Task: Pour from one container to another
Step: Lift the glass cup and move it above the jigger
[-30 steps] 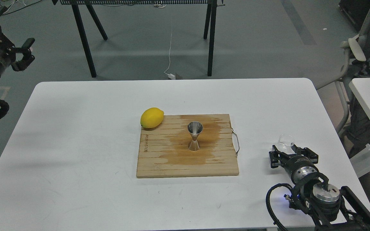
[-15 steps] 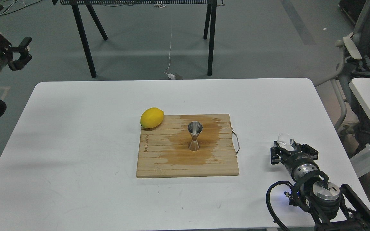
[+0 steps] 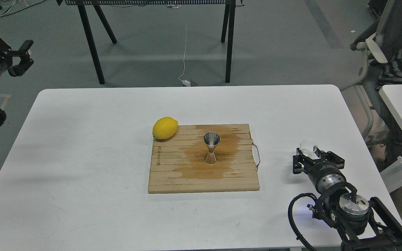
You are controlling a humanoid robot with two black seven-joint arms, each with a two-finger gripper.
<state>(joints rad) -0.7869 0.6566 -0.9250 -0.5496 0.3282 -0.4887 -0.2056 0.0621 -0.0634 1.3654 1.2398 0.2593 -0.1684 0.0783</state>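
Observation:
The small clear glass cup (image 3: 308, 145) is at the right side of the white table (image 3: 82, 139), held at the far end of my right gripper (image 3: 311, 155), whose fingers close in on its lower part. The base of the cup is hidden behind the gripper. The steel hourglass jigger (image 3: 211, 147) stands upright in the middle of a wooden cutting board (image 3: 173, 177), well to the left of the cup. My left gripper (image 3: 25, 56) hangs open and holds nothing, off the table past its far left corner.
A yellow lemon (image 3: 165, 128) rests at the board's far left corner. The board has a dark wet stain around the jigger and a wire handle (image 3: 256, 155) on its right edge. A chair and a second white table stand to the right.
My right gripper has shifted slightly up and left with the glass cup. My left gripper has drawn back a little toward the left edge. The chair at the right has moved.

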